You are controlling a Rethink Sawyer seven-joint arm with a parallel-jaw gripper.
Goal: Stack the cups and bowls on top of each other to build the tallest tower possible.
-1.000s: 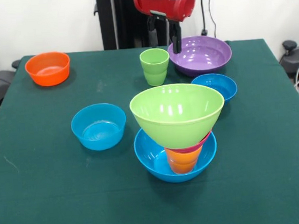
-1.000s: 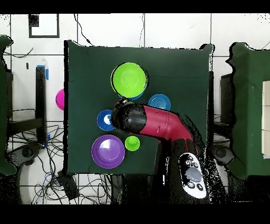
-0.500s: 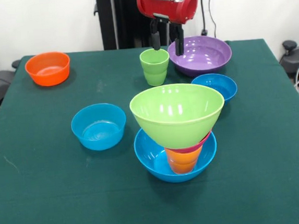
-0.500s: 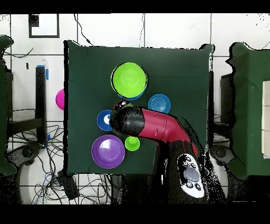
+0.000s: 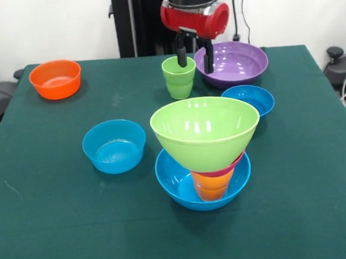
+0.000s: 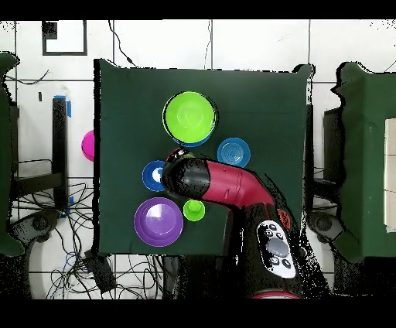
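Note:
The tower stands near the front: a large blue bowl (image 5: 176, 179) holds an orange-yellow cup (image 5: 212, 185), with a pink-red bowl (image 5: 235, 163) and a large lime green bowl (image 5: 205, 131) on top. The lime bowl also shows in the overhead view (image 6: 189, 116). The light green cup (image 5: 179, 76) stands upright beside the wide purple bowl (image 5: 232, 62). My gripper (image 5: 194, 55) is open and empty. It hangs above and in front of the cup's rim, in the front view one finger over the cup's edge and the other over the purple bowl's rim. In the overhead view the arm (image 6: 224, 186) hides it.
A small orange bowl (image 5: 55, 79) sits at the far left corner. One small blue bowl (image 5: 114, 146) is left of the tower and another (image 5: 248, 99) is in front of the purple bowl. In the overhead view a pink round thing (image 6: 87, 145) lies at the table's left edge.
My gripper has come down a little beside the green cup. It stays open. The cups and bowls have not moved.

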